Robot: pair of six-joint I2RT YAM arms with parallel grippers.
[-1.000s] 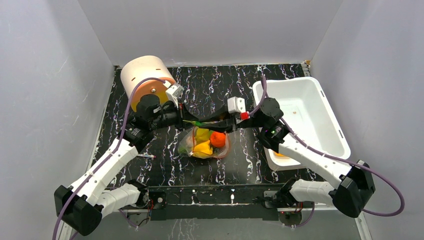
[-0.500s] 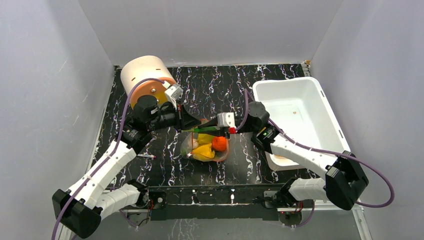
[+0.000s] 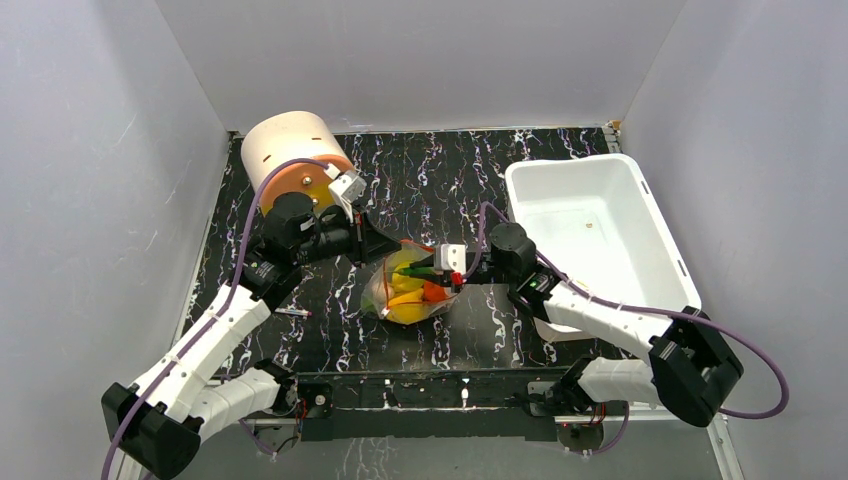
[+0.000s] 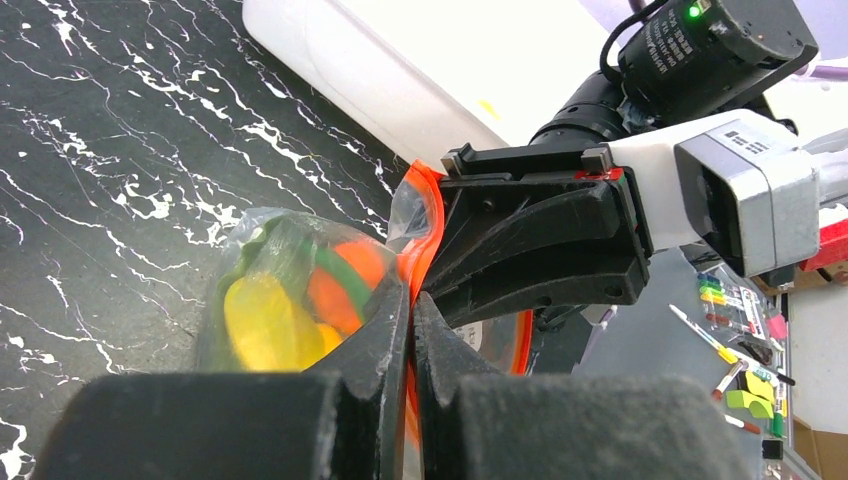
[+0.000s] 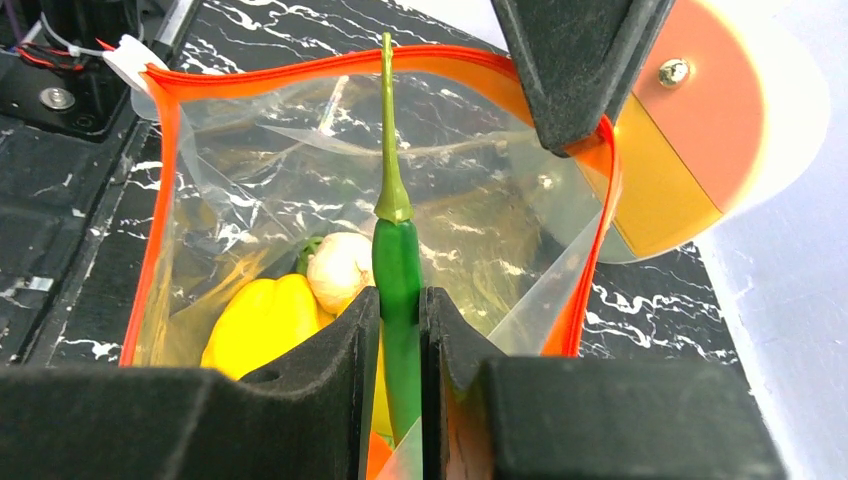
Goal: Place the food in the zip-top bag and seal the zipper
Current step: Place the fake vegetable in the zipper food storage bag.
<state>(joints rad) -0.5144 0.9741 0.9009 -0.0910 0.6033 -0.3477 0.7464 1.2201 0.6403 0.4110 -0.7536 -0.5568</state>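
The clear zip-top bag (image 3: 385, 291) lies mid-table with its red-orange zipper (image 5: 330, 66) mouth held open. Inside lie a yellow pepper (image 5: 262, 320), a pale garlic-like piece (image 5: 338, 268) and an orange-red fruit (image 4: 325, 297). My left gripper (image 4: 411, 298) is shut on the zipper strip at the mouth's far edge and holds it up. My right gripper (image 5: 399, 296) is shut on the long green pod (image 5: 397, 262), inside the bag's mouth, with the pod's stem pointing toward the left arm. In the top view the right gripper (image 3: 432, 271) sits over the bag, opposite the left gripper (image 3: 392, 244).
A white rectangular tub (image 3: 600, 232) stands at the right. A cream and orange cylinder (image 3: 293, 155) lies at the back left, just behind the left arm. A small pen-like object (image 3: 290, 313) lies on the black marbled table (image 3: 440, 175).
My right gripper has moved down with the green pod, from above the bag into the bag's mouth. The left gripper has kept its hold on the zipper strip.
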